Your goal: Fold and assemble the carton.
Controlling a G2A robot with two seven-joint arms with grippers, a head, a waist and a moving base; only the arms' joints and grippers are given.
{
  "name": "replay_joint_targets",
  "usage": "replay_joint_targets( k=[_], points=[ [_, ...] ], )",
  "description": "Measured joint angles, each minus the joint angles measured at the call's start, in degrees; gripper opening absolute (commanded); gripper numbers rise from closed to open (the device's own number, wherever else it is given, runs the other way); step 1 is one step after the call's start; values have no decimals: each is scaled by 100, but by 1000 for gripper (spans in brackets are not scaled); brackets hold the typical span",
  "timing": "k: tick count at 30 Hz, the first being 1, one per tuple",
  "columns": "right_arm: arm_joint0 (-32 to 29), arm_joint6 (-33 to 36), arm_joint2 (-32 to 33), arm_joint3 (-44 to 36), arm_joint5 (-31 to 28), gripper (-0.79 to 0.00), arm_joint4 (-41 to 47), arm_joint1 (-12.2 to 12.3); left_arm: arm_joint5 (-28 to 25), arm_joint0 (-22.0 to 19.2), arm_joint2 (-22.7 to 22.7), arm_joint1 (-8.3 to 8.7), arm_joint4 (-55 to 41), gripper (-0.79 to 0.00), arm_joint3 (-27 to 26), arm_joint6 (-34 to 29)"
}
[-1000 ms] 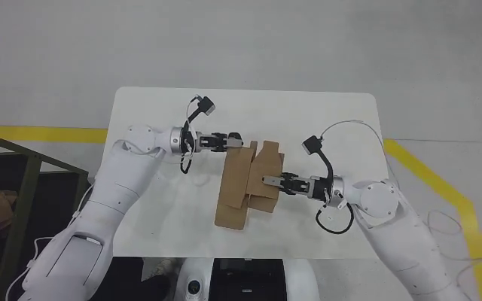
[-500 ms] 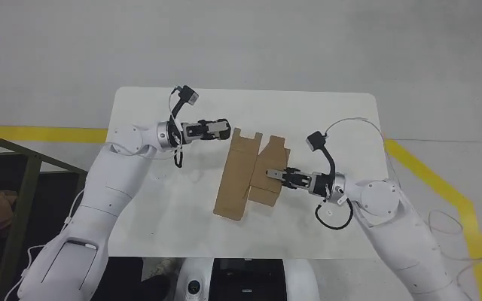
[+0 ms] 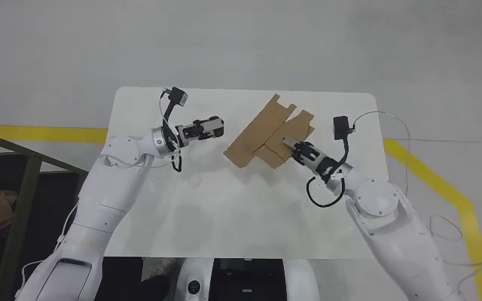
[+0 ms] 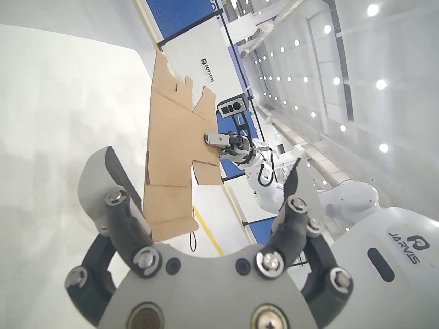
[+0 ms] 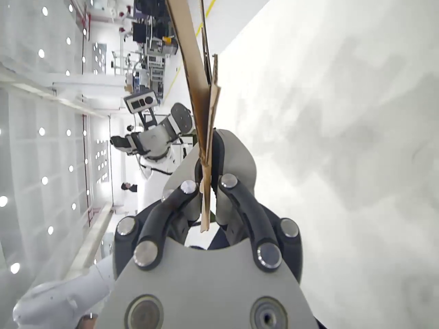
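The carton [image 3: 260,132] is a flat brown cardboard blank with flaps, held tilted above the far right part of the white table [image 3: 151,218]. My right gripper [image 3: 289,142] is shut on the carton's near edge; in the right wrist view the carton [image 5: 192,52] runs edge-on between that gripper's [image 5: 205,154] closed fingers. My left gripper [image 3: 218,126] hangs open to the left of the carton, apart from it. In the left wrist view the left gripper [image 4: 205,179] has nothing between its fingers, and the carton [image 4: 175,128] stands beyond them with the right gripper [image 4: 210,137] on its far edge.
The table's white top [image 5: 343,104] lies below the carton. A yellow line [image 3: 53,134] runs on the floor to the left and another yellow line [image 3: 433,177] to the right. A dark frame [image 3: 22,162] stands by the table's left side.
The right gripper raised the carton slightly higher above the table and swung it toward the far right. The left gripper drew back from the carton's edge to the left.
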Motion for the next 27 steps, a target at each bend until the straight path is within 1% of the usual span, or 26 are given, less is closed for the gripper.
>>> replay_joint_targets(
  k=[4,9,11,14,16,20,23,27],
  points=[
    [-52,-685,-150,-235,272,-785,59,-80,92,81,46,-18,8,0,-77,242],
    [-64,-1536,-378,-449,567,-785,-32,-189,206,100,211,-58,31,0,-66,399],
    [-82,-1809,-442,-526,649,-785,-56,-227,257,109,266,-74,-28,0,-36,435],
    [-112,-2032,-489,-580,655,-785,-19,-269,279,125,317,-90,-61,0,-23,477],
    [-110,-2035,-505,-586,610,-785,-19,-289,287,131,346,-96,-38,0,-29,479],
    [-53,-1689,-507,-548,479,-785,-191,-291,342,104,287,-71,235,0,-29,435],
    [-23,-1381,-452,-506,405,-785,-335,-279,349,111,121,-29,394,0,-23,409],
    [-9,-950,-336,-422,194,-785,-398,-262,338,112,-115,43,618,0,-63,200]
  ],
)
